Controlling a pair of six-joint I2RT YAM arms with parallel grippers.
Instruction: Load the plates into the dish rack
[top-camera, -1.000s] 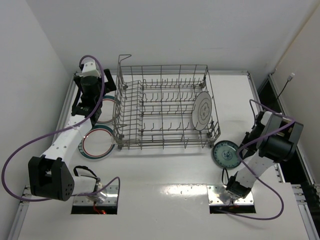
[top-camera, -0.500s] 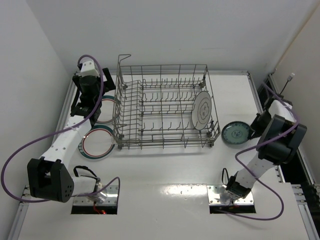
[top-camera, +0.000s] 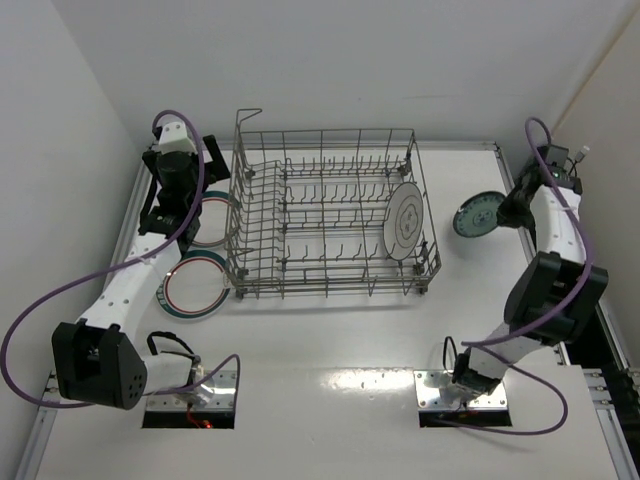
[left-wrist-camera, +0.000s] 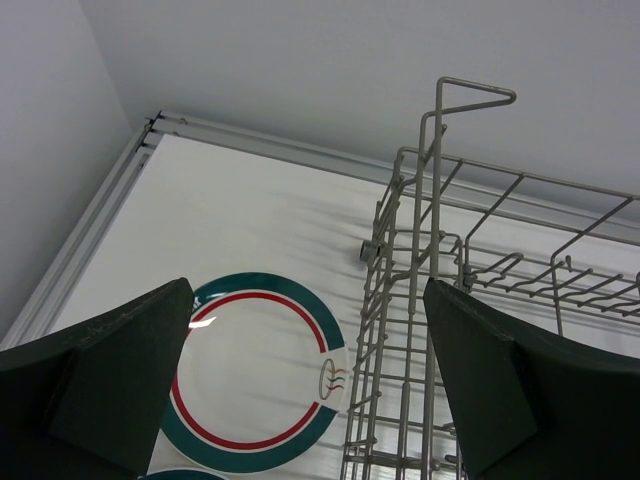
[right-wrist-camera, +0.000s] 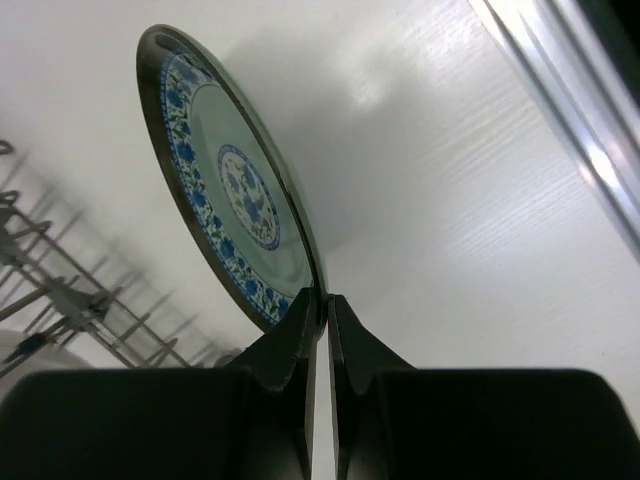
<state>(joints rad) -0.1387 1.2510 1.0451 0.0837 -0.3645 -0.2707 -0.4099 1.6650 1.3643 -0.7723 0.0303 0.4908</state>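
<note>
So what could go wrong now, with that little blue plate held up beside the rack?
The right gripper pinches the teal plate only at its rim, so it might swing or slip out. Going into the rack, it could knock the white plate already standing at that end. The left gripper, open over a ringed plate right beside the rack, might snag the wires.

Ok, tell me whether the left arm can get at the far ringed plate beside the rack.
Probably yes: the left gripper hangs open above the plate, nothing between them, though the rack stands close.
</note>
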